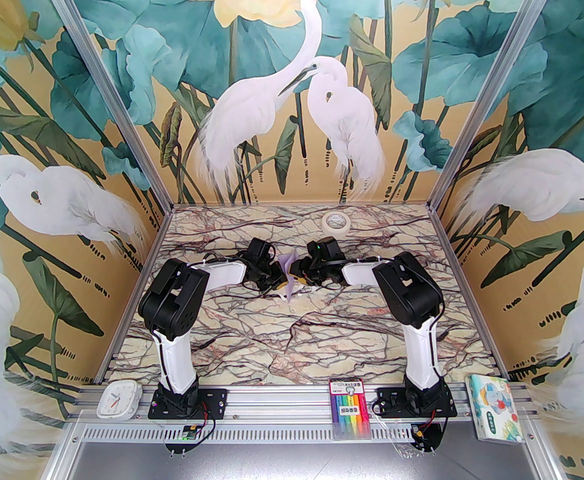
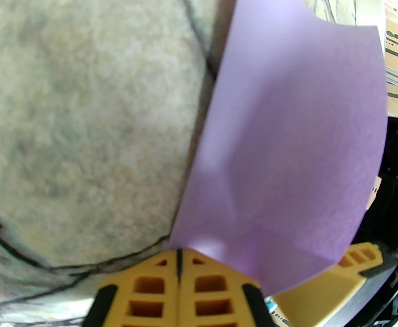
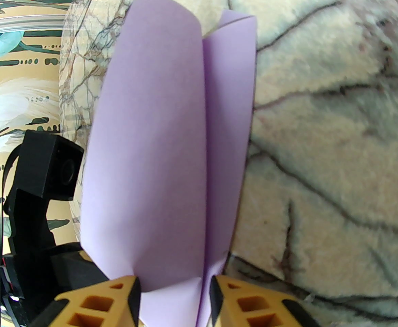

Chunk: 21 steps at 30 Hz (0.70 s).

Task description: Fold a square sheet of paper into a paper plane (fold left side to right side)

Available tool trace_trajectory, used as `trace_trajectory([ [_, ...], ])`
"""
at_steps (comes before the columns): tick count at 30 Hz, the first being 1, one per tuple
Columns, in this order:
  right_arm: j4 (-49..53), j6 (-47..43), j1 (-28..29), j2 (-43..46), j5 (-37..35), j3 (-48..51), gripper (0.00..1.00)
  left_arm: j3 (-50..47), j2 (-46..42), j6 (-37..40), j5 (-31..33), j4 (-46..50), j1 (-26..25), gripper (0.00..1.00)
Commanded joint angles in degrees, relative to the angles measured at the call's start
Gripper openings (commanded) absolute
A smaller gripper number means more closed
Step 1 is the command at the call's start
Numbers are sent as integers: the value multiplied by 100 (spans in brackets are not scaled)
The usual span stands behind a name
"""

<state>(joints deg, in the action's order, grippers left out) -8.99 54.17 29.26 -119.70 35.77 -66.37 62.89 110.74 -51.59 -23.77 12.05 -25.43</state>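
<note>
Right gripper [image 3: 175, 280] spread around the folded plane [image 3: 158, 141], left gripper [image 2: 179, 253] pressed together against its left side, mid-table.

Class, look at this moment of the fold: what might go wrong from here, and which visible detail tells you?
1. The left gripper is shut on just a corner of the paper plane, so the paper may slip or tear.
2. The right gripper has its jaws apart around the folded layers, which gape at the far end; closing there might crease them crooked.
</note>
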Motion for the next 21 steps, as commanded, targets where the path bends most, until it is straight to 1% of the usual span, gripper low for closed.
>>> trace_trajectory([
  [1, 508, -121, 10, -256, -352, -49, 40, -253, -218, -105, 142, 147, 94, 6],
  [8, 759, -163, 12, -321, -416, -189, 40, -408, -532, -197, 145, -47, 176, 10],
  [14, 821, -196, 15, -344, -427, -269, 40, -355, -633, -178, 58, -126, 196, 11],
  [17, 862, -210, 15, -344, -435, -273, 40, -421, -831, -99, 68, -351, 229, 14],
  [21, 865, -208, 17, -352, -423, -288, 40, -444, -1015, 14, -123, -809, 302, 21],
])
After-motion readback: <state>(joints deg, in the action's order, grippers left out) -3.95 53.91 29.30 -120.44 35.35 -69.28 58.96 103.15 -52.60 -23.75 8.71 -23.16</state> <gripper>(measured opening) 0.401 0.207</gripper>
